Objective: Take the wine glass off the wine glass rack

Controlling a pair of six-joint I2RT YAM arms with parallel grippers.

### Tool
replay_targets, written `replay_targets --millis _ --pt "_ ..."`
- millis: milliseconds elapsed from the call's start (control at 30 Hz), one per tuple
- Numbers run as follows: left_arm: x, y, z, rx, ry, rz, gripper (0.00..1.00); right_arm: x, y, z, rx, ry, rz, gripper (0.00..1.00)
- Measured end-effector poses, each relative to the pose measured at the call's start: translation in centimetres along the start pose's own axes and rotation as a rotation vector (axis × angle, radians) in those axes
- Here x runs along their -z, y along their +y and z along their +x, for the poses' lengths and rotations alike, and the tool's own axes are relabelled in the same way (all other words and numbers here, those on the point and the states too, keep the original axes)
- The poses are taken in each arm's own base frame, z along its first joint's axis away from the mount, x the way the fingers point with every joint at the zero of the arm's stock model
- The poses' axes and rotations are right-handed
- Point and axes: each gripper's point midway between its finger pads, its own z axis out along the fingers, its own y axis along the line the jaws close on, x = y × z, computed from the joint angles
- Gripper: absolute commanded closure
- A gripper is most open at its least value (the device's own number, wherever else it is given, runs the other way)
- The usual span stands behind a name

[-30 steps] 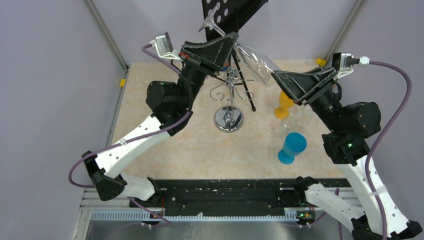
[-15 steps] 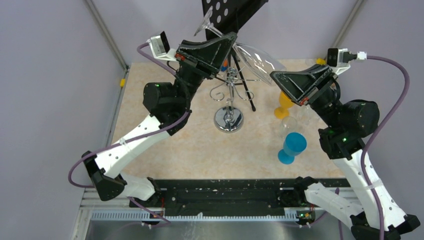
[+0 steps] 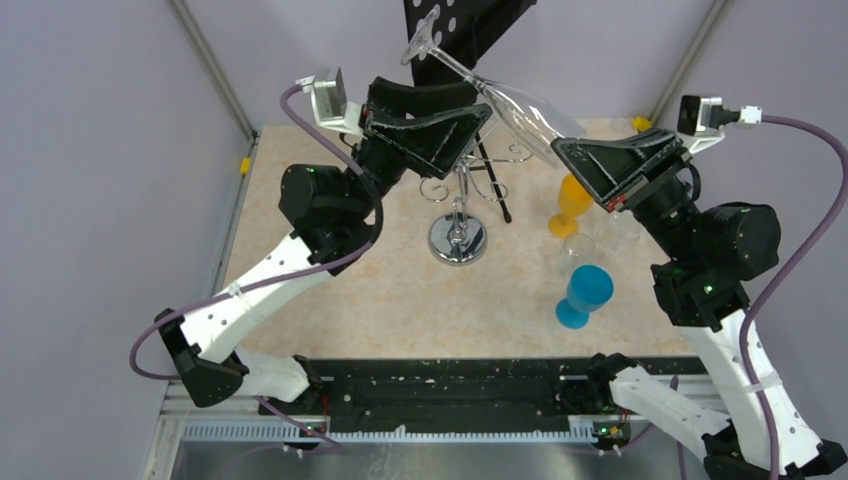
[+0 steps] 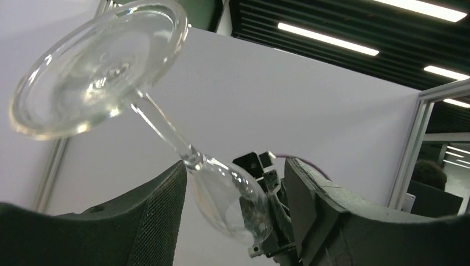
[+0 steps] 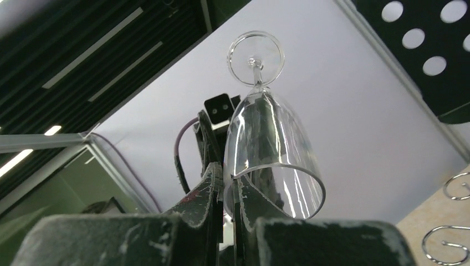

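Note:
The clear wine glass (image 3: pixel 525 115) hangs tilted in the air above the table, its foot pointing up and to the far left. My right gripper (image 3: pixel 556 148) is shut on its rim; in the right wrist view the two fingers pinch the wall of the wine glass (image 5: pixel 271 144) at my right gripper (image 5: pixel 228 177). My left gripper (image 3: pixel 482 100) is open. In its wrist view its fingers stand apart on either side of the bowl of the wine glass (image 4: pixel 227 199), at my left gripper (image 4: pixel 235 166). The chrome wine glass rack (image 3: pixel 457 240) stands below, apart from the glass.
A black tripod stand with a perforated plate (image 3: pixel 470 20) rises behind the rack. An orange glass (image 3: pixel 570 205), a clear glass (image 3: pixel 578 245) and a blue glass (image 3: pixel 583 295) stand at the right of the table. Scrolled rack arms (image 5: pixel 454 185) show low in the right wrist view.
My left gripper has opened and let go of the glass's stem. My right gripper has closed on the rim, and the glass has shifted slightly right.

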Motion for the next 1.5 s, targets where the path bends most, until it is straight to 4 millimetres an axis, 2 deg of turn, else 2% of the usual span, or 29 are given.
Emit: replay_targets --millis 300,400,533,700,800,933,1000,1167,1400,1500 --pt "1.9 -0.4 0.5 -0.112 0.113 -0.033 0.23 0.9 0.4 -3.2 0.229 -0.092 0.161 1.0" --pt "2.7 0.2 0.8 -0.172 0.162 -0.072 0.23 1.8 0.5 -4.8 0.329 -0.134 0.244 1.0" --pt "4.2 2.1 1.4 -0.262 0.237 -0.166 0.23 3.6 0.7 -7.4 0.462 -0.204 0.378 1.0" --pt "6.8 5.2 1.4 -0.383 0.316 -0.337 0.24 7.8 -1.7 -11.1 0.616 -0.303 0.693 1.0" --pt "8.4 6.5 0.9 -0.443 0.343 -0.429 0.24 11.7 -4.2 -13.5 0.701 -0.372 0.967 1.0" --pt "10.4 8.0 0.3 -0.488 0.378 -0.541 0.24 16.9 -7.3 -15.2 0.809 -0.395 1.328 1.0" --pt "11.4 8.6 0.3 -0.501 0.402 -0.589 0.24 19.0 -8.5 -15.4 0.857 -0.377 1.483 1.0" --pt "13.5 10.1 1.0 -0.522 0.472 -0.678 0.24 22.3 -10.5 -14.9 0.928 -0.276 1.734 1.0" --pt "14.8 10.9 1.2 -0.54 0.513 -0.728 0.24 24.8 -12.4 -12.5 0.882 -0.136 1.855 1.0" --pt "15.1 10.7 0.8 -0.549 0.513 -0.738 0.24 25.9 -14.3 -10.4 0.827 -0.037 1.888 1.0"
